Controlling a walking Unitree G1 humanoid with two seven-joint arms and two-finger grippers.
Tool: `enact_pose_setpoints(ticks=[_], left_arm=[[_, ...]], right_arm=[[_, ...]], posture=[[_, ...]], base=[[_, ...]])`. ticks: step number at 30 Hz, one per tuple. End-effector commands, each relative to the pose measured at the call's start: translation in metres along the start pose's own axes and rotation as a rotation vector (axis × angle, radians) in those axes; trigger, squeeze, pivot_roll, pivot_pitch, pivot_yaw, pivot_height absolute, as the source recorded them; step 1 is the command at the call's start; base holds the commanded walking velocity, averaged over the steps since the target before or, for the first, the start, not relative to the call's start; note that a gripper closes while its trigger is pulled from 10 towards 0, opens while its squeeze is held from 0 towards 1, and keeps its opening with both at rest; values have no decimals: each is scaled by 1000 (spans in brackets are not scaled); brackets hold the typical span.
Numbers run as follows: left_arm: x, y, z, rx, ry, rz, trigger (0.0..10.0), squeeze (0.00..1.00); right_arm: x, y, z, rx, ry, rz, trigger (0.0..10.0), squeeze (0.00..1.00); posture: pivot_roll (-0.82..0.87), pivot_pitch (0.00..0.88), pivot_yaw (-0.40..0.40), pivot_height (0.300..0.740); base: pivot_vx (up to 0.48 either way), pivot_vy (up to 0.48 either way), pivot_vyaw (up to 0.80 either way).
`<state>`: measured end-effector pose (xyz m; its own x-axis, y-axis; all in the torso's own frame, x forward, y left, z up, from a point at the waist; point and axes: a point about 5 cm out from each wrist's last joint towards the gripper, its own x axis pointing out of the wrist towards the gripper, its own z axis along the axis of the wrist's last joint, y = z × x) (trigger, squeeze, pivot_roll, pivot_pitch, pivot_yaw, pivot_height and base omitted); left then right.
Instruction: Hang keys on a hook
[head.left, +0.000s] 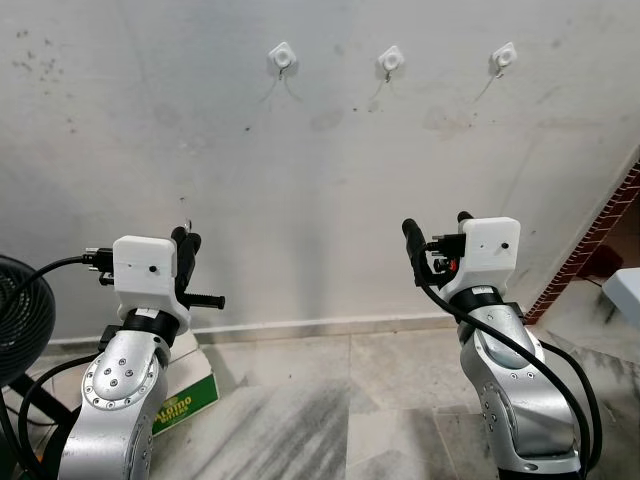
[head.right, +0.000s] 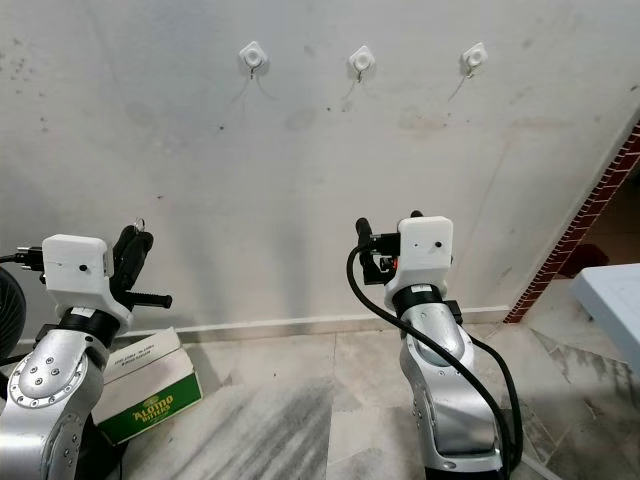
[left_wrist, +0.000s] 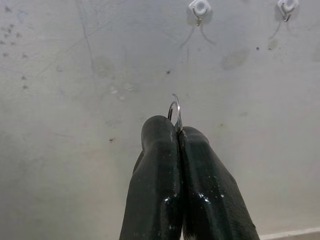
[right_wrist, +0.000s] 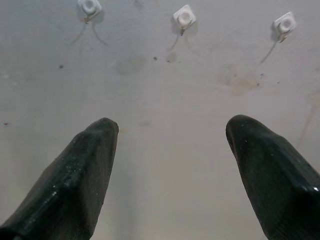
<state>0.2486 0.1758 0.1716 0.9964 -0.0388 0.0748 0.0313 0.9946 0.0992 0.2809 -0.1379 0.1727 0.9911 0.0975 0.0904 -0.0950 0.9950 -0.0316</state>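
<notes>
Key ring (left_wrist: 174, 111): thin, stiff, light, slippery steel; pinched edgewise by clenched left end effector (left_wrist: 178, 131). Right end effector (right_wrist: 172, 132) released. Hooks (head.left: 284, 58) above.

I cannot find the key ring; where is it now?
The key ring is pinched in the shut left pincer, on the robot's left, well below the leftmost hook on the wall.
</notes>
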Motion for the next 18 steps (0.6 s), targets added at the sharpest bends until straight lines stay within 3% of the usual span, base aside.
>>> enact_pose_setpoints(ticks=[1, 18], left_arm=[[2, -1, 2, 9, -9, -4, 10000, 0], [1, 5, 4, 29, -14, 33, 10000, 0]], right_arm=[[0, 0, 1, 43, -13, 11, 0, 0], [-1, 5, -2, 35, 4, 39, 0, 0]], posture=[[56, 0, 5, 740], [67, 0, 4, 740]], base=[[0, 0, 0], [0, 0, 0]])
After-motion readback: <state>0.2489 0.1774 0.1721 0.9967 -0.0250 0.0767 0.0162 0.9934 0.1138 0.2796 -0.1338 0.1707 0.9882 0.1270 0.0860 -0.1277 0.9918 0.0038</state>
